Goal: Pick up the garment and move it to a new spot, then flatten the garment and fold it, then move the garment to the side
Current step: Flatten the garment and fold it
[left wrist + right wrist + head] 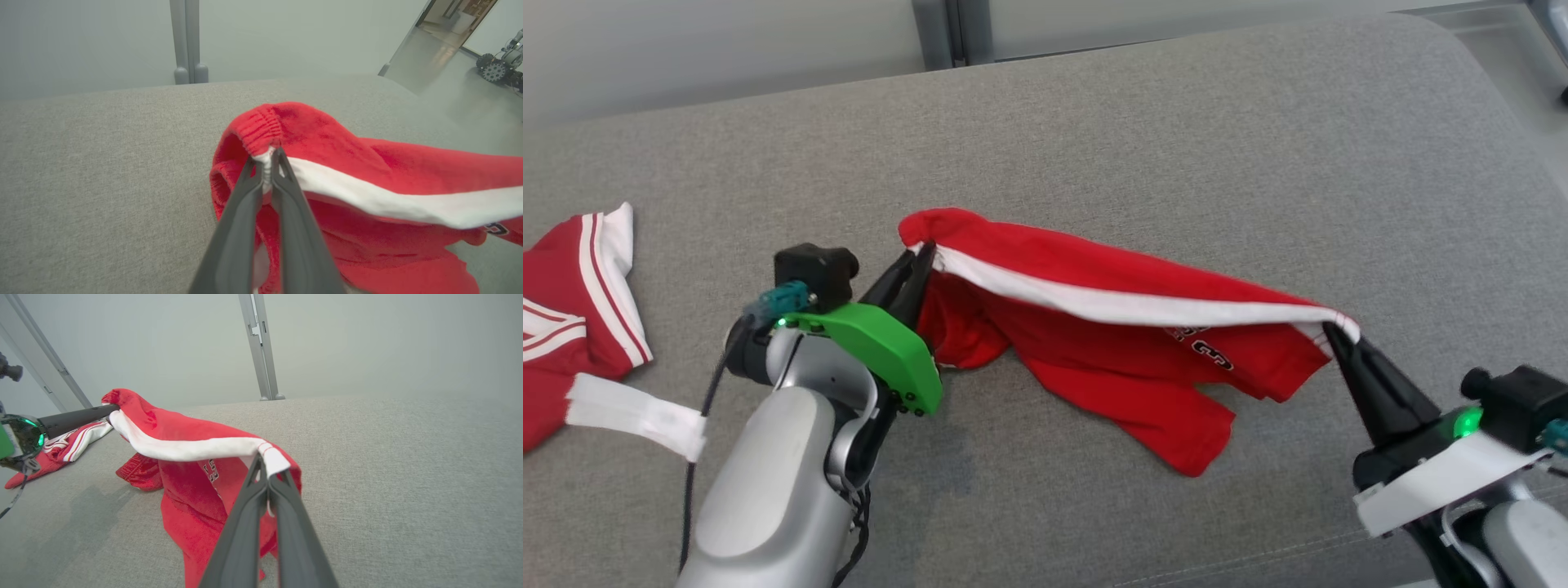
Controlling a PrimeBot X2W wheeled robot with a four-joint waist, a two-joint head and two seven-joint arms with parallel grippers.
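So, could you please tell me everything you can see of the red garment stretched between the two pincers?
The red garment looks like soft knit shorts with a white side stripe, a ribbed elastic waistband and dark-outlined print, partly hidden. The left pincer is shut on the stripe's waistband end, the right pincer on its other end, so that edge hangs raised between them while the crumpled rest drapes onto the grey cushion.
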